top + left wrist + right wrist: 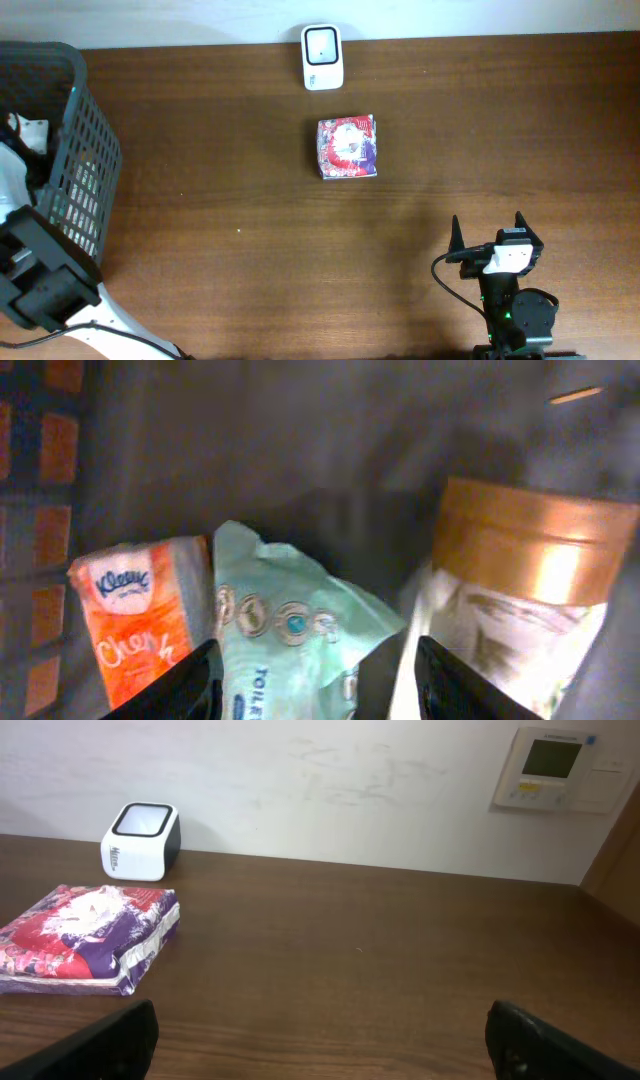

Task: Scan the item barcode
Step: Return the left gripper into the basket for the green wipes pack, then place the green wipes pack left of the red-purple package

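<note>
In the left wrist view my left gripper (pixel 315 665) is down inside the basket, open, its jaws straddling a mint-green toilet tissue pack (pixel 290 625). The left finger (pixel 185 685) lies against the pack's edge; a dark gap shows before the right finger (pixel 450 685). The white barcode scanner (pixel 322 57) stands at the table's far edge, also seen in the right wrist view (pixel 141 842). My right gripper (pixel 490 232) rests wide open and empty near the front right (pixel 320 1045). From overhead the left gripper is hidden in the basket.
The dark mesh basket (pixel 95 160) stands at the table's left end. Inside it, an orange Kleenex pack (pixel 135 620) lies left of the green pack and a gold-lidded jar (pixel 535 540) right. A red-and-purple packet (pixel 346 147) lies before the scanner.
</note>
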Robot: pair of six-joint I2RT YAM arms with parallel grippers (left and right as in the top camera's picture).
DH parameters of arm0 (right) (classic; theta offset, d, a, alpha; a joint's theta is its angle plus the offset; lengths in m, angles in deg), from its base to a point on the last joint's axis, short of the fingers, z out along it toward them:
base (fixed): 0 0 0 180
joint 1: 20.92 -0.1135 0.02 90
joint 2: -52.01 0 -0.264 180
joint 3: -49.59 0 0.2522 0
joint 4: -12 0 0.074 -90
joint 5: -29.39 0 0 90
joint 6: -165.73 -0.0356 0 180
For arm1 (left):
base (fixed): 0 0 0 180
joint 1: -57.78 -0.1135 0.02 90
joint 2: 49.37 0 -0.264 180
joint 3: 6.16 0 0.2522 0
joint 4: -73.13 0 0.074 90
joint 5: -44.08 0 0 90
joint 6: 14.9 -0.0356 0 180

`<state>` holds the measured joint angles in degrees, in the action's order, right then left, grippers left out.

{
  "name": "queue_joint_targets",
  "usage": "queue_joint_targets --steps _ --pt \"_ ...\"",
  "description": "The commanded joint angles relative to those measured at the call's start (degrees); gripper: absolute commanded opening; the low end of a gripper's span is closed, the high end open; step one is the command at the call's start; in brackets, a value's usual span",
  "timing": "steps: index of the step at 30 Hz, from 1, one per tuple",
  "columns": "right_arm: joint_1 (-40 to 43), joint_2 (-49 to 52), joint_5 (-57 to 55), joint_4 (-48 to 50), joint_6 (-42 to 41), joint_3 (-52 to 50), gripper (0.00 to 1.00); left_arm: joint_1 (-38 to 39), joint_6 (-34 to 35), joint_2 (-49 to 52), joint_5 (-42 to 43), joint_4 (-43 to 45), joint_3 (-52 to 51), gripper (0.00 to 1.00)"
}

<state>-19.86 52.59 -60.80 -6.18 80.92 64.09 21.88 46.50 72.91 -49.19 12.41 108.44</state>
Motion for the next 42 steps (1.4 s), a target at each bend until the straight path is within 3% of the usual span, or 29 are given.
queue_joint_targets --steps 1,3,4,7,9,15,18,21,22,24,27,28,30,32,33,38,42 --pt "-0.3 -0.4 -0.5 -0.2 0.4 -0.4 0.98 0.0 -1.1 1.5 -3.0 0.5 -3.1 0.6" --pt "-0.3 -0.4 -0.5 -0.2 0.4 -0.4 0.98 0.0 -1.0 3.5 -7.4 0.9 -3.7 0.61" --pt "-0.3 -0.4 -0.5 -0.2 0.4 -0.4 0.98 0.0 -1.0 3.7 -7.2 1.4 -3.7 0.57" --pt "-0.3 -0.4 -0.5 -0.3 0.4 -0.4 0.98 0.0 -1.0 3.7 -7.1 1.9 -3.6 0.18" --pt "-0.3 -0.4 -0.5 -0.2 0.4 -0.4 0.98 0.0 -0.3 2.7 -7.1 1.2 -3.2 0.01" --pt "-0.3 -0.4 -0.5 -0.2 0.4 -0.4 0.98 0.0 23.8 -17.3 -4.7 3.1 3.5 0.0" --pt "-0.3 -0.4 -0.5 -0.3 0.4 -0.4 0.98 0.0 31.4 -29.1 10.8 8.4 3.7 0.0" --pt "-0.3 -0.4 -0.5 -0.2 0.4 -0.4 0.98 0.2 54.9 -36.0 26.6 15.2 3.7 0.0" --pt "-0.3 -0.4 -0.5 -0.2 0.4 -0.4 0.98 0.8 58.9 -36.7 30.4 16.5 3.7 0.0" --pt "-0.3 -0.4 -0.5 -0.3 0.4 -0.4 0.98 5.5 59.9 -36.9 39.4 17.4 3.7 0.0" --pt "-0.3 -0.4 -0.5 -0.3 0.4 -0.4 0.98 17.0 59.8 -36.4 40.5 11.9 3.5 0.0" --pt "-0.3 -0.4 -0.5 -0.2 0.4 -0.4 0.98 21.7 59.7 -35.7 37.9 8.9 3.5 0.0" --pt "-0.3 -0.4 -0.5 -0.2 0.4 -0.4 0.98 31.8 52.9 -32.8 25.0 1.9 3.5 0.0" --pt "-0.3 -0.4 -0.5 -0.3 0.4 -0.4 0.98 41.0 51.4 -26.9 11.4 -3.6 3.5 0.0" --pt "-0.3 -0.4 -0.5 -0.3 0.4 -0.4 0.98 43.3 51.4 -24.3 8.8 -4.9 3.5 0.0" --pt "-0.3 -0.4 -0.5 -0.2 0.4 -0.4 0.99 51.7 51.4 -8.6 6.3 -6.0 3.5 0.0" --pt "-0.3 -0.4 -0.5 -0.2 0.4 -0.4 0.98 55.1 51.1 1.7 3.8 -4.1 3.5 0.09"
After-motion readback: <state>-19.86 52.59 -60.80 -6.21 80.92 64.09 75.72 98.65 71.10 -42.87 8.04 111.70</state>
